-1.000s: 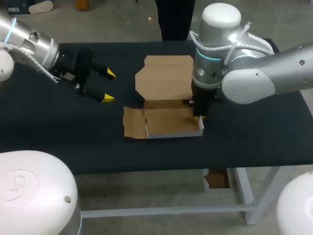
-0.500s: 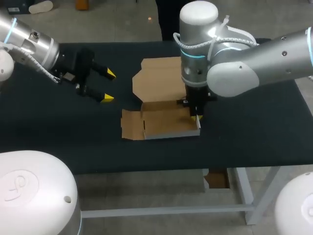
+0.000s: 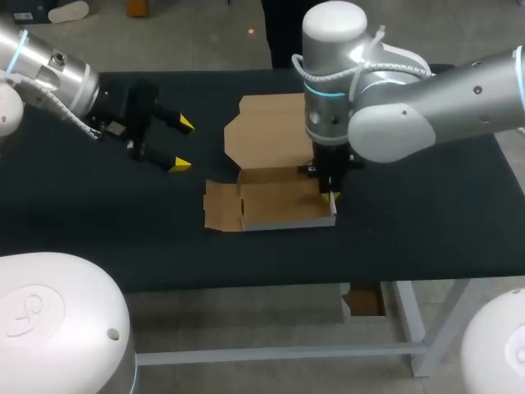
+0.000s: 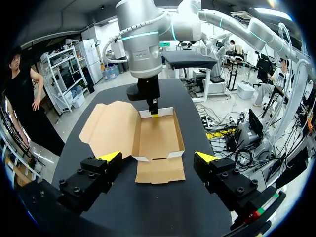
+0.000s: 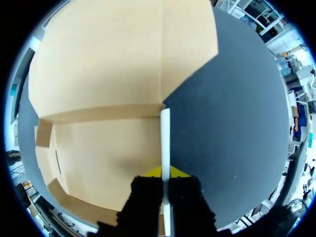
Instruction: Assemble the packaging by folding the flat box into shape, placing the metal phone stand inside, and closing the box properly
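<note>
We work over one black table [image 3: 98,230]. At its middle lies one cardboard box [image 3: 279,205], half folded: its lid [image 3: 275,131] lies flat toward the far side, and one flap [image 3: 220,207] lies flat to the left. Of our two grippers, the right gripper [image 3: 330,195] pinches the box's right wall [image 5: 165,133], seemingly from both sides. The left gripper [image 3: 184,144] hangs spread and empty, well left of the box.

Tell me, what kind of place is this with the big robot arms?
Probably a robot lab or test workshop. A silver left arm and right arm hang over a black table; the right end effector pinches a wall of a half-folded cardboard box, and the left end effector is open nearby.
</note>
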Robot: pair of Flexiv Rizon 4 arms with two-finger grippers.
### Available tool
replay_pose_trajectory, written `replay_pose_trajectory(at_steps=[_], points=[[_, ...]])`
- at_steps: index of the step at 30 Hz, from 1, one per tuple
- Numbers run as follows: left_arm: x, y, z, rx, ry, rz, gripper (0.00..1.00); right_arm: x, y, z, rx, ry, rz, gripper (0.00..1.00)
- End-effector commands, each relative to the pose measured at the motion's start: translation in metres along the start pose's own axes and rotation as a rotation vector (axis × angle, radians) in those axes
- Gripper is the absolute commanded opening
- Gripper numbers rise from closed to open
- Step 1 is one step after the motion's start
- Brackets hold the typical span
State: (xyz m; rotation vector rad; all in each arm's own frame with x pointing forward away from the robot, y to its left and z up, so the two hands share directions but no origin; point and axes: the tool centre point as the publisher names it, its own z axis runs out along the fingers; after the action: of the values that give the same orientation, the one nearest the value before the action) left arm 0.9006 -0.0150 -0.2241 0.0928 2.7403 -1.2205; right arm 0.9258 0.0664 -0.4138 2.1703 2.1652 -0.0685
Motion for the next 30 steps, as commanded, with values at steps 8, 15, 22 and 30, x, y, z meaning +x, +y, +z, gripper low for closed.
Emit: replay_pose_trajectory(at_steps=[8, 15, 22, 30], points=[[-0.0005, -0.0003, -0.0013, -0.003, 0.005, -0.001, 1.0, -0.0009, -0.0011, -0.0006, -0.003, 0.001, 0.001, 0.0], [-0.0005, -0.0003, -0.0013, -0.003, 0.005, -0.001, 1.0, -0.0034, -0.0004, 0.0015, -0.003, 0.025, 0.002, 0.0], [-0.0005, -0.0003, -0.0013, -0.003, 0.005, -0.001, 1.0, -0.0032, 0.0001, 0.0032, 0.001, 0.047, -0.001, 0.0], [-0.0005, -0.0003, -0.0013, -0.003, 0.005, -0.001, 1.0, -0.0028, 0.0004, 0.003, 0.004, 0.046, -0.003, 0.0]])
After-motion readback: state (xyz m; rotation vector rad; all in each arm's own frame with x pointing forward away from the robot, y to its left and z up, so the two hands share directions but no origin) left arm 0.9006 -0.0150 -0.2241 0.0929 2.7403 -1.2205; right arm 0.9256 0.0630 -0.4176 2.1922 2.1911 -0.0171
